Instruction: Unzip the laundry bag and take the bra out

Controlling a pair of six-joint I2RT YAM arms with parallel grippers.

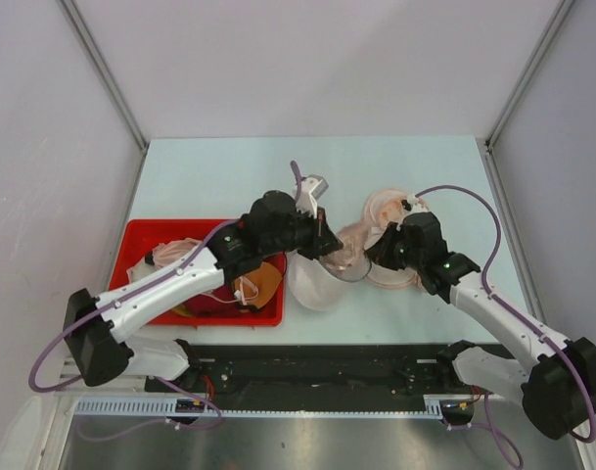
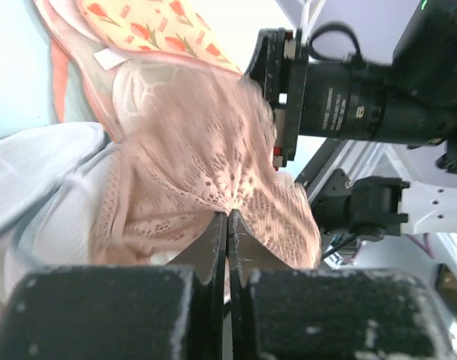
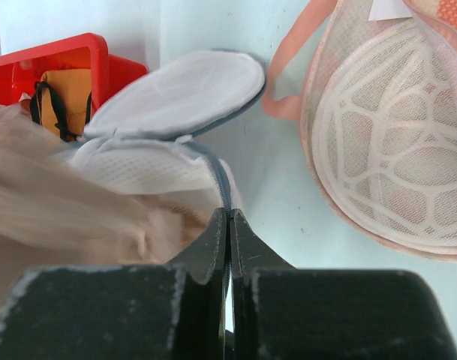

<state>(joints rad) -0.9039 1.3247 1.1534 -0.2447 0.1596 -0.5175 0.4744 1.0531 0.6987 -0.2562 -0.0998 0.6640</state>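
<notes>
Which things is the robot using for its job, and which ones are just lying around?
For the job: white mesh laundry bag, held by the right end effector; pale pink bra, held by the left end effector.
Just lying about: pink mesh bag; red tray; orange bra.
</notes>
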